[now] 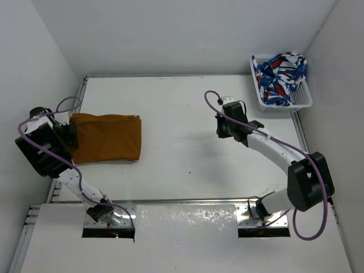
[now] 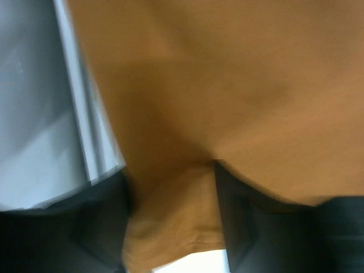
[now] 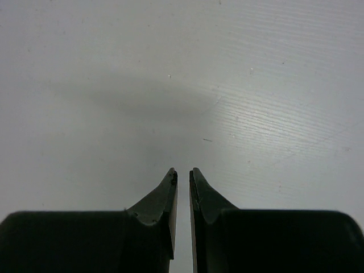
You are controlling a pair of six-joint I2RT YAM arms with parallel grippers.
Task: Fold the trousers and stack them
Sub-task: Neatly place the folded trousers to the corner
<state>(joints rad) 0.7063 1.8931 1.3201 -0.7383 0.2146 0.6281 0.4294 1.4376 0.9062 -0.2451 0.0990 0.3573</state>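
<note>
The mustard trousers (image 1: 108,138) lie folded into a flat rectangle at the table's left side. My left gripper (image 1: 71,133) is at their left edge. In the left wrist view the ochre cloth (image 2: 227,85) fills most of the picture, and a hemmed flap of it lies loosely between my left gripper's (image 2: 170,170) dark fingers (image 2: 102,227), which stand apart and are open. My right gripper (image 1: 222,128) hovers over bare table right of centre, far from the trousers. Its (image 3: 183,170) tips are almost touching, shut, with nothing between them.
A white basket (image 1: 307,102) holding a blue-red-white patterned cloth (image 1: 281,77) stands at the back right corner. The table's raised left rim (image 2: 79,114) runs right beside the trousers. White walls enclose the table on three sides.
</note>
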